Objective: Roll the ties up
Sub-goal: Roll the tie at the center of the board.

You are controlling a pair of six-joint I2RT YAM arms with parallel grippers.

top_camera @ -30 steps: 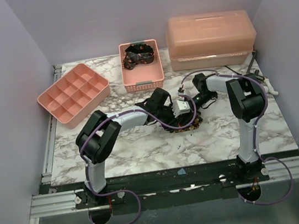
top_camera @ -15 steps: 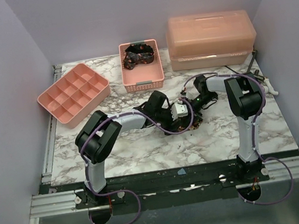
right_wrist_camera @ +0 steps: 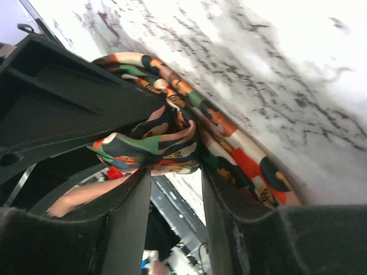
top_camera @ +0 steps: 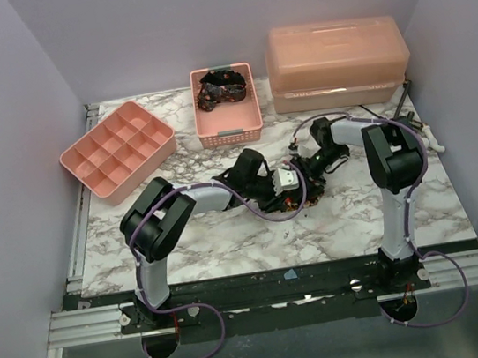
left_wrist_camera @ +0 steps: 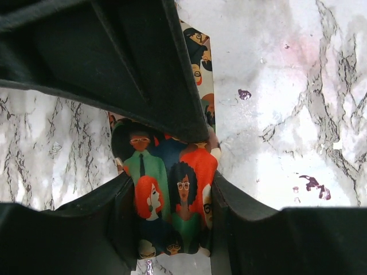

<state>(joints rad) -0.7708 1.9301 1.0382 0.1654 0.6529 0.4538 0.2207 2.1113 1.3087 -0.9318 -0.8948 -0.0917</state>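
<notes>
— Marble table (top_camera: 229, 234), both arms meeting at its middle. What has the left gripper (left_wrist_camera: 172, 177) got?

— Its fingers (left_wrist_camera: 86, 229) are closed on the printed tie (left_wrist_camera: 155, 166), which fills the gap between them. The right gripper (right_wrist_camera: 175, 169) faces it from the other side. A folded bunch of the same tie sits at its tips, but I can't tell whether it is pinched.

— How far along?

— Partway at best, I'd judge. That tie lies mid-table, bunched at one end with a flat length trailing off; no tidy roll yet. A second tie (top_camera: 222, 88) lies heaped in the pink basket (top_camera: 231, 132) at the back, seemingly not rolled either.
</notes>
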